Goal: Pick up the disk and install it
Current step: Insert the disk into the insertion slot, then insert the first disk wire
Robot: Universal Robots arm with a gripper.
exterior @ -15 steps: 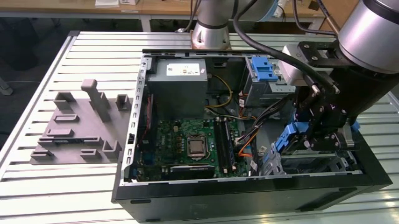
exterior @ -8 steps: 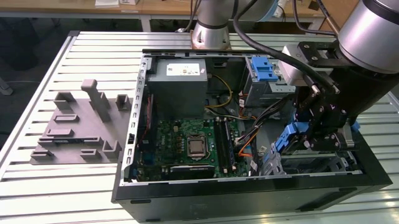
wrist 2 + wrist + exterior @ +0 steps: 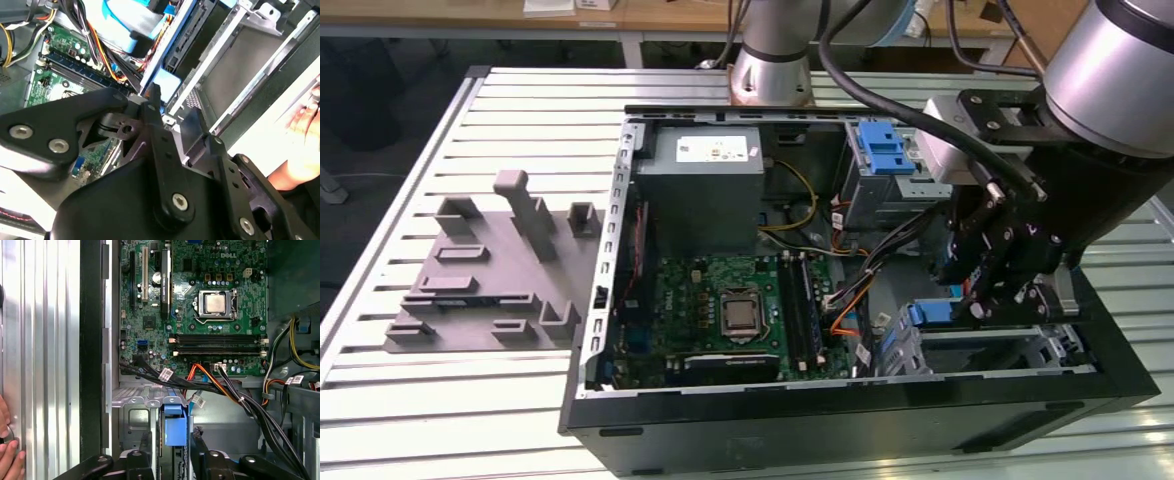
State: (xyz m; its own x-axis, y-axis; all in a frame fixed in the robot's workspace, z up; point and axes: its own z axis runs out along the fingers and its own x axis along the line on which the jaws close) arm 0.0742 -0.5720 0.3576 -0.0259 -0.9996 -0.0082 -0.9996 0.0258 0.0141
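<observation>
Bracketing flat blue-edged disk (image 3: 174, 426), black gripper (image 3: 171, 442)

**Metal, plastic, board**

My gripper (image 3: 172, 460) is matt black. The disk (image 3: 174, 426) has a smooth blue plastic frame. The drive cage (image 3: 135, 400) is bare grey sheet metal, the motherboard (image 3: 200, 330) glossy green, the counter (image 3: 400, 400) ribbed silvery metal.

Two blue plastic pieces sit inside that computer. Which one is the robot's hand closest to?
The blue piece lower in the exterior view, right by the gripper. The other blue piece sits farther off, near the grey box.
</observation>
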